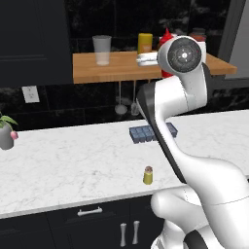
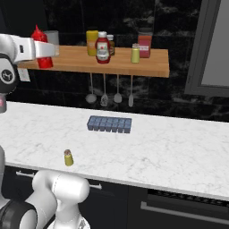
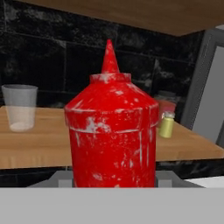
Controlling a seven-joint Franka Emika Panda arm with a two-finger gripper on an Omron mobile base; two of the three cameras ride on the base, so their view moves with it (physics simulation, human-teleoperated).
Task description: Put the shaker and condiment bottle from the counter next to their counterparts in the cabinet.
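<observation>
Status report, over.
Gripper shut on red bottle, in front of shelf middle. Shaker on counter. Nothing blocking.

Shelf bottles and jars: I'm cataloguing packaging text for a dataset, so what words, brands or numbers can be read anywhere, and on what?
No text can be read.
Ketchup bottle: white label with marks too blurred to read.
Red jar: pale label patch, illegible.
Condiment bottle held at the gripper: plain red, no label.
Shaker on the counter: no markings.
Yellow bottle and clear cup: none visible.
</observation>
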